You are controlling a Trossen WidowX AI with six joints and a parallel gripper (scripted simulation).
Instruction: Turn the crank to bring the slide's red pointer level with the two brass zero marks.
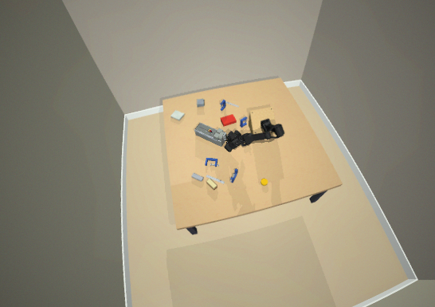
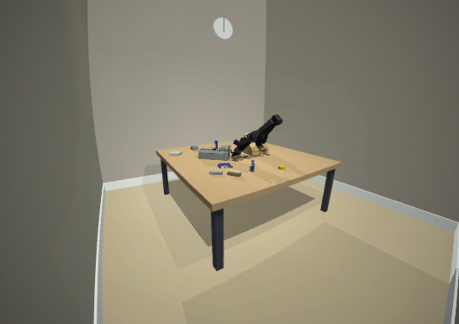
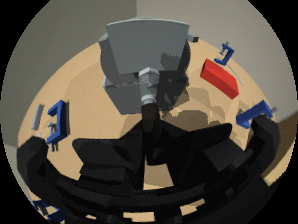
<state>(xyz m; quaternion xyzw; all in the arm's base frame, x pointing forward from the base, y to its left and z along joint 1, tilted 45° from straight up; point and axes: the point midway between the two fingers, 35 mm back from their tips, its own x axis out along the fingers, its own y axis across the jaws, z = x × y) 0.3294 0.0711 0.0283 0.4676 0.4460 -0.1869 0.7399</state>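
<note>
The grey machine (image 1: 205, 136) (image 2: 212, 156) is a long box on the table, with its crank end toward the arm. A tiny red spot, apparently the pointer (image 1: 209, 131), shows on its top; the brass marks are too small to make out, so their alignment cannot be told. In the wrist view the grey crank hub (image 3: 148, 77) stands in front of a broad grey plate, with the dark handle (image 3: 150, 112) reaching toward me. My gripper (image 1: 227, 140) (image 2: 234, 154) (image 3: 149, 121) is shut on the crank handle. The fingers hide much of it.
A red block (image 1: 228, 120) (image 3: 219, 78) and a blue clamp (image 1: 243, 122) (image 3: 254, 115) are beside the machine. Another blue clamp (image 1: 211, 162) (image 3: 61, 122) lies on its other side. A tan block (image 1: 212, 183) and yellow disc (image 1: 264, 182) (image 2: 282, 167) are farther off.
</note>
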